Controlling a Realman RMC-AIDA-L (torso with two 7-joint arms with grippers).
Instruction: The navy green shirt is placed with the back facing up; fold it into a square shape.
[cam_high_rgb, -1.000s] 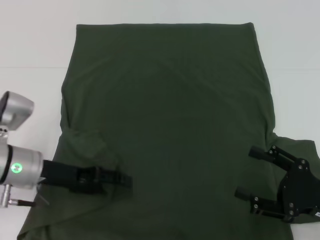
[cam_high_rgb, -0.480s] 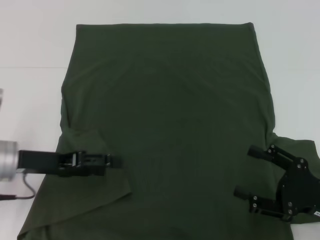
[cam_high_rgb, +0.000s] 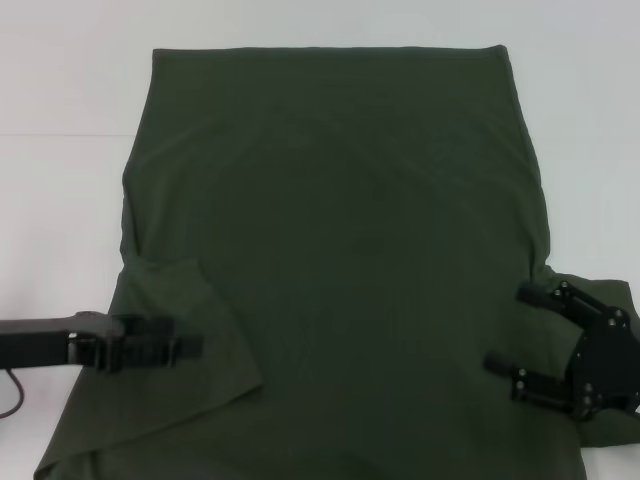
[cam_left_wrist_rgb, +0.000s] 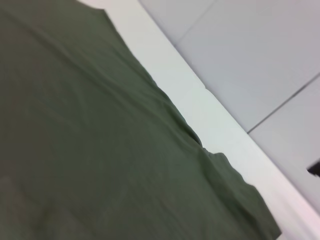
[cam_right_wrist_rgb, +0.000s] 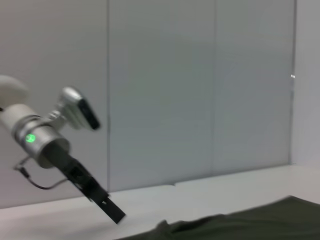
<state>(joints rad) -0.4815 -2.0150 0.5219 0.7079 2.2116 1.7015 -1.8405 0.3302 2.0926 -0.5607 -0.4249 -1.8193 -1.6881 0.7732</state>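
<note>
The large dark olive-green cloth T-shirt (cam_high_rgb: 330, 260) is lying flat beneath both hands. Right hand (cam_high_rgb: 510, 328) is hovering with fingers apart; left hand (cam_high_rgb: 190, 345), empty, is risking snagging the folded sleeve beneath it.

1. The navy green shirt (cam_high_rgb: 340, 250): its near hem is cut off by the head view's lower edge.
2. The right gripper (cam_high_rgb: 520, 330): its body runs past the head view's right edge.
3. The left gripper (cam_high_rgb: 185, 346): finger gap cannot be determined.
4. The left wrist view is blurred; its own fingers are hidden.
</note>
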